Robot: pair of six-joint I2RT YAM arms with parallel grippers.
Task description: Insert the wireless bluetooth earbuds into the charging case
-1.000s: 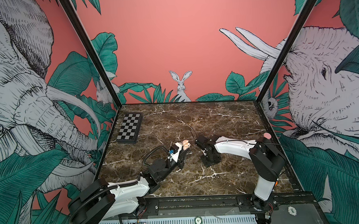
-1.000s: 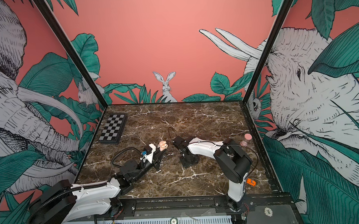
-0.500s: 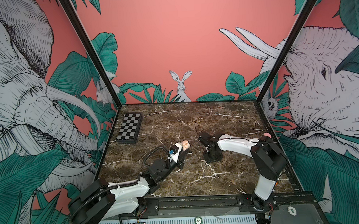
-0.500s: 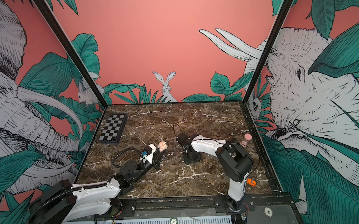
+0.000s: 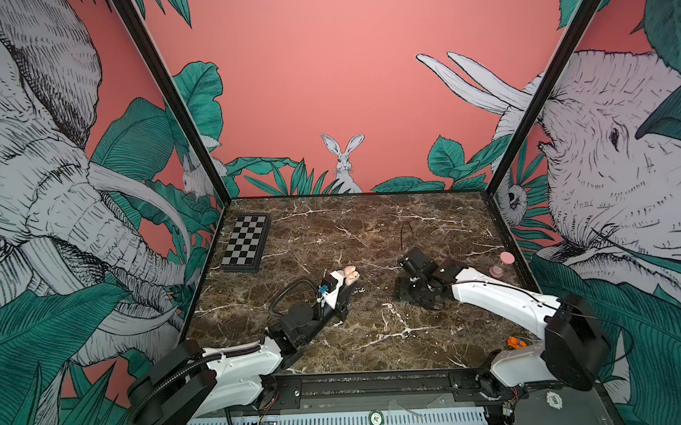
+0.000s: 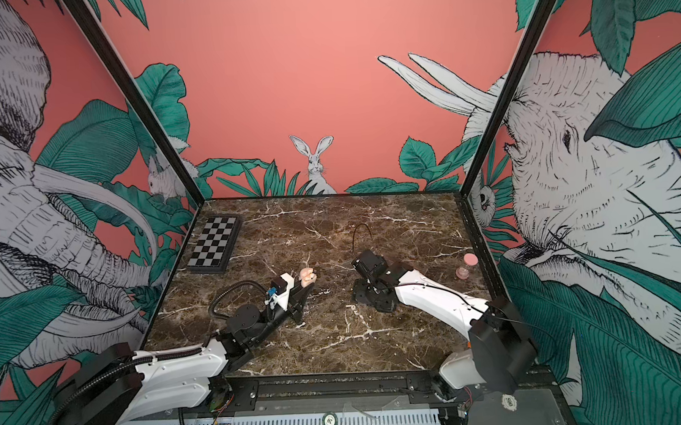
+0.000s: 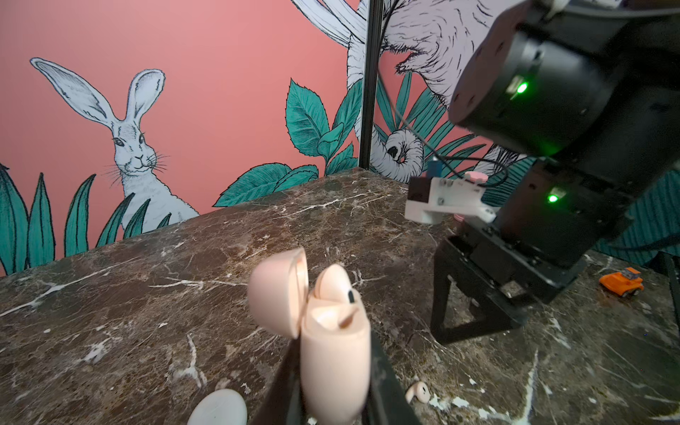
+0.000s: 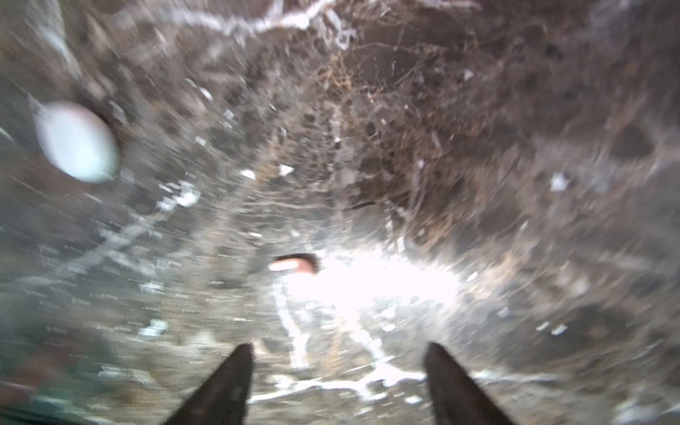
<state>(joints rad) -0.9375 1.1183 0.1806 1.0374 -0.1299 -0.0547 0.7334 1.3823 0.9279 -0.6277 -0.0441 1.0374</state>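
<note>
Left pincer (image 7: 335, 390) is clamped on the pale pink charging case (image 7: 333, 342), one dark finger on each flank. The case stands upright with its lid (image 7: 276, 290) swung open to one side. One earbud (image 7: 331, 281) sits in the mouth of the case, rounded back up, with a dark spot near its edge. In both top views the case (image 5: 351, 274) rides above the brown marble desk (image 5: 371, 228), left of the middle.

The other earbud (image 7: 417, 392), the same pale pink, lies loose on the desk just beside the left pincer's finger, on the side toward the right arm. The right wrist view is badly smeared, but a small pinkish blob (image 8: 292, 264) shows on the marble ahead of the two dark fingertips (image 8: 235, 382), clear of both.

Right pincer (image 8: 338, 364) is spread wide with nothing between the tips. It points down at the desk and hangs low over it, right of the case and apart from it in a top view (image 6: 370, 295).

A white oval pod (image 7: 217, 408) lies on the desk close to the left pincer. A chessboard (image 5: 246, 243) lies flat at the far left. A small pink thing (image 5: 501, 263) stands by the right wall, and an orange toy car (image 7: 622, 281) is parked near the right arm's base.
</note>
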